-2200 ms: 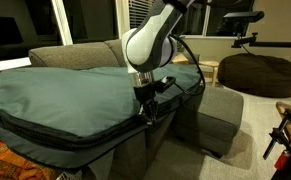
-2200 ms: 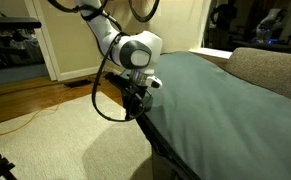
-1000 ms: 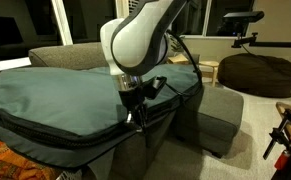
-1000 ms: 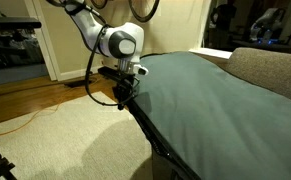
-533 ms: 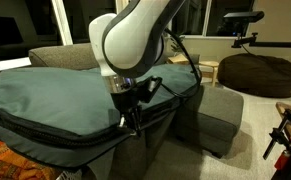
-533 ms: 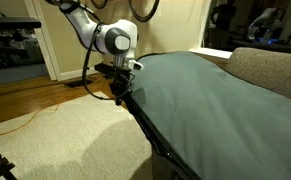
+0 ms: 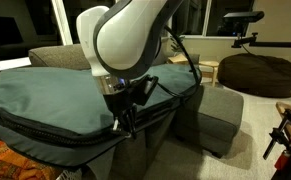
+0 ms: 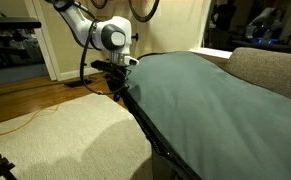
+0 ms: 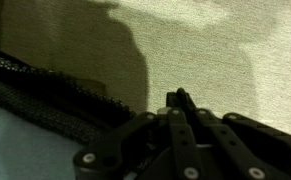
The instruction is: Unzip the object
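The large teal-grey padded bag (image 7: pixel 55 100) lies across the sofa and shows in both exterior views (image 8: pixel 205 100). A dark zipper band runs along its side edge (image 7: pixel 75 138) and appears at the left of the wrist view (image 9: pixel 45 95). My gripper (image 7: pixel 122 125) sits at that edge, also seen in an exterior view (image 8: pixel 115 88). In the wrist view the gripper (image 9: pixel 180 100) has its jaws closed together, with a small dark zipper pull pinched at the tips over the beige carpet.
The grey sofa back (image 7: pixel 65 55) rises behind the bag. A grey ottoman (image 7: pixel 220 115) and a dark brown beanbag (image 7: pixel 260 72) stand beyond it. A beige rug (image 8: pixel 55 140), a wood floor with cables (image 8: pixel 25 105) and a tripod (image 7: pixel 285 135) are nearby.
My gripper has slid steadily along the bag's zipper edge, leftward in one exterior view and away from the camera in the other, staying closed at the zipper.
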Robot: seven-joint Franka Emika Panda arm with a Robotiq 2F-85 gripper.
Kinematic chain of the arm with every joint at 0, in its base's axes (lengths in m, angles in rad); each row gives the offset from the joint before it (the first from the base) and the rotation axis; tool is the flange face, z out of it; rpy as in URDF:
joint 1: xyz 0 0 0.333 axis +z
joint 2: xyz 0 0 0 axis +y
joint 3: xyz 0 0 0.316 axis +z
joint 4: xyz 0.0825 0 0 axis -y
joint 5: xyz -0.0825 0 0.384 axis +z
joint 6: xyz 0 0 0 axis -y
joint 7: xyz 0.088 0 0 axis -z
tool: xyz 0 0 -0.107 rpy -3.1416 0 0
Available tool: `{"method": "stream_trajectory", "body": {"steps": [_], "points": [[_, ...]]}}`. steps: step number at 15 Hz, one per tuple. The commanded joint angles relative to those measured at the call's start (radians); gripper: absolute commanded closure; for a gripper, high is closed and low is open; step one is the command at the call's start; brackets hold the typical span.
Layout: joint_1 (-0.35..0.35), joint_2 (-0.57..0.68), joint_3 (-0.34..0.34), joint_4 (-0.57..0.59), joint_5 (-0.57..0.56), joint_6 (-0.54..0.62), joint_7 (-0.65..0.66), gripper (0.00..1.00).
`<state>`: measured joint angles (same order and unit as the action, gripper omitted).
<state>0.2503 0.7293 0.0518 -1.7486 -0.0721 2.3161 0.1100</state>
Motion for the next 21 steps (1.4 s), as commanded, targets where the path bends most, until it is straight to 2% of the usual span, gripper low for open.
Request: {"method": "stream_trajectory", "body": {"steps": [1, 21], "points": [[0.048, -0.093, 0.025, -0.059, -0.021, -0.036, 0.052, 0.95], [0.137, -0.114, 0.039, -0.068, -0.138, -0.042, 0.141, 0.95]]}}
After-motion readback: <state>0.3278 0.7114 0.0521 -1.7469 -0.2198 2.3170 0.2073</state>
